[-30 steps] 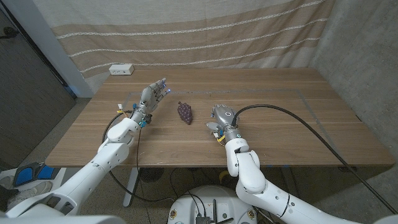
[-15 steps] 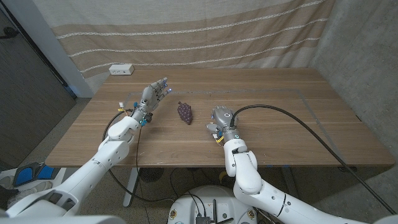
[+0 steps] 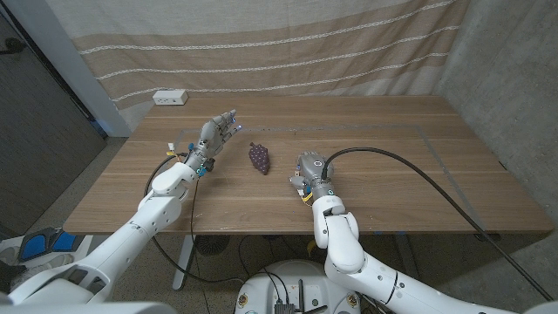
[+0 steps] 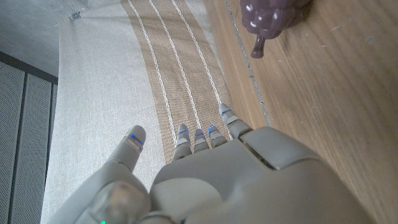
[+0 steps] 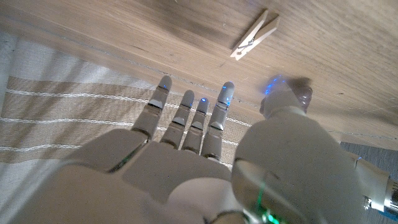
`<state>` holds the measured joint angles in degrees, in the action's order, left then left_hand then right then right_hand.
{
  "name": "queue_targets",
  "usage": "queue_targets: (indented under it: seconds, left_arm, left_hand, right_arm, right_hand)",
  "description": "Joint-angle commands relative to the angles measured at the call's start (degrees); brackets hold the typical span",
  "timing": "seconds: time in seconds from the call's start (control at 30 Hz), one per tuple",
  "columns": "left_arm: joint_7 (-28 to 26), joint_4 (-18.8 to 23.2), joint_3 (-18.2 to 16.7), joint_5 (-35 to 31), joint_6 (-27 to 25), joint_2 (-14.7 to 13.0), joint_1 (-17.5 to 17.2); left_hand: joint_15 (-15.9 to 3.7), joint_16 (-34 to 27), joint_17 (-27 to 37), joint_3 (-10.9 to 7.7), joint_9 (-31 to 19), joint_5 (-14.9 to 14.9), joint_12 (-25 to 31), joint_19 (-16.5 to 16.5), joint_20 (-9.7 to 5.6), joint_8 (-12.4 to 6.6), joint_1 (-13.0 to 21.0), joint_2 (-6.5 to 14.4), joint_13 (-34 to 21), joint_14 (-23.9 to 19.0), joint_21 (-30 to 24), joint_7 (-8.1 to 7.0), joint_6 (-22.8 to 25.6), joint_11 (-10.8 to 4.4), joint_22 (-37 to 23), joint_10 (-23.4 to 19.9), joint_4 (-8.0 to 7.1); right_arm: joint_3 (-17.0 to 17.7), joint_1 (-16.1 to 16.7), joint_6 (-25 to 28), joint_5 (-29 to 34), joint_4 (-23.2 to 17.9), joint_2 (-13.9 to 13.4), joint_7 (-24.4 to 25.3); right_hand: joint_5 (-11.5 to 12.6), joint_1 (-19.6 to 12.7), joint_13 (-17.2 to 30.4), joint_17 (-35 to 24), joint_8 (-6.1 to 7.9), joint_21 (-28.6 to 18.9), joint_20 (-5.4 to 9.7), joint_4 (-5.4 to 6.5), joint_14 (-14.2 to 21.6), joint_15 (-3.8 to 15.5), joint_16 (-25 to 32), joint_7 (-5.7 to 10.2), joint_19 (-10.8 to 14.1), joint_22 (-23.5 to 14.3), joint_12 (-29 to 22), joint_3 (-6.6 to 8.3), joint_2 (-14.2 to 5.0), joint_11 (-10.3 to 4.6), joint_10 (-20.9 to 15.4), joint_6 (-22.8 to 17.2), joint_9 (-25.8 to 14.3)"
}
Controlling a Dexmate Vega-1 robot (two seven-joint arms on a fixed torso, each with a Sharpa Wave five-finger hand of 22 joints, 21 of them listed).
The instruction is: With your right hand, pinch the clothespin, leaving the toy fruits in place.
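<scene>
Right hand (image 3: 308, 167) hovers low over the table (image 3: 392, 166), near the front edge and a little right of centre, palm facing down. In the right wrist view the same hand (image 5: 205, 168) has its fingers (image 5: 188, 115) extended and slightly apart, thumb off to one side, nothing between them: open, empty. This reads as a pre-grasp posture, thumb kept away from the fingers so a gap is available for the pinch.

Clothespin (image 5: 255, 37): pale wood with a metal spring, lying flat on the bare wood just beyond the fingertips, apart from them, no contact. In the head view I cannot pick it out; the hand seems to cover that spot. Its long axis lies at an angle to the fingers, so my judgement is that the wrist needs some turn, or the thumb and a finger must close across the handle end, for the pinch to open it.

Toy grapes (image 3: 259, 157) lie left of the right hand, well apart from it. The gap looks deliberate: approaching from the clothespin's own side leaves the fruit undisturbed. The same bunch (image 4: 273, 15) shows in the left wrist view, stem end pointing away from the cluster.

Left hand (image 3: 218, 133) is raised above the table on the far-left side, fingers spread, holding nothing; likely parked clear of the work.

Step in hand: final reach, grasp not yet made.
</scene>
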<state>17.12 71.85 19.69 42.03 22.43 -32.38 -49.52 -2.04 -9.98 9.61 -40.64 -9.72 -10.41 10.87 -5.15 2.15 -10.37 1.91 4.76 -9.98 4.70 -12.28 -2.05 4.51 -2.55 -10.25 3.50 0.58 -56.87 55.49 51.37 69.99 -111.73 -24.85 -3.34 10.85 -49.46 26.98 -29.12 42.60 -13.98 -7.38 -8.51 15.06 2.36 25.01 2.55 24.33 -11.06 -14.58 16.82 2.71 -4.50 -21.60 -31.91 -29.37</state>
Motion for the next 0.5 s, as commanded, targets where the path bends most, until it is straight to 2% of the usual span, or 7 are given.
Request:
queue_targets:
  seconds: [0.03,0.23,0.5]
  left_arm:
    - [-0.55,1.51,-0.17,-0.07,-0.24,-0.71,-1.16]
    - [-0.98,2.36,-0.32,-0.16,-0.40,-1.15,-1.69]
    - [-1.14,2.97,-0.36,-0.15,-0.65,-1.44,-1.91]
  left_hand:
    - [-0.21,-0.16,0.16,-0.25,-0.23,-0.38,0.17,-0.39,-0.06,0.02,-0.35,2.88,-0.19,-0.08,0.19,-0.12,0.50,-0.13,-0.28,-0.03,-0.13]
    - [-0.21,-0.16,0.15,-0.26,-0.23,-0.38,0.17,-0.41,-0.02,0.03,-0.32,2.88,-0.19,-0.10,0.20,-0.13,0.47,-0.18,-0.28,-0.05,-0.09]
    - [-0.23,-0.15,0.15,-0.27,-0.23,-0.38,0.17,-0.42,-0.02,0.05,-0.31,2.88,-0.19,-0.06,0.21,-0.15,0.41,-0.15,-0.28,-0.04,-0.08]
  right_arm:
    - [-0.88,-0.35,1.73,0.62,1.02,0.51,-1.63]
    - [-1.13,-0.65,2.50,0.15,1.85,1.15,-1.96]
    - [-1.97,-1.58,3.57,0.20,3.29,1.55,-2.26]
  right_hand:
    - [0.18,0.40,0.18,-0.12,0.60,0.19,-0.13,0.12,0.15,1.72,-0.15,-0.14,0.14,-0.10,0.13,-0.50,0.34,0.22,-0.33,-0.42,-0.43]
    - [0.27,0.76,0.31,-0.19,1.26,0.16,-0.18,0.27,0.41,1.63,-0.09,-0.35,0.21,-0.11,0.07,-0.71,0.41,0.29,-0.56,-0.66,-0.82]
    - [0.35,1.19,0.46,-0.37,1.47,0.10,-0.06,0.52,0.50,1.69,-0.03,-0.40,0.34,-0.12,0.14,-0.85,0.12,0.49,-0.53,-0.27,-0.74]
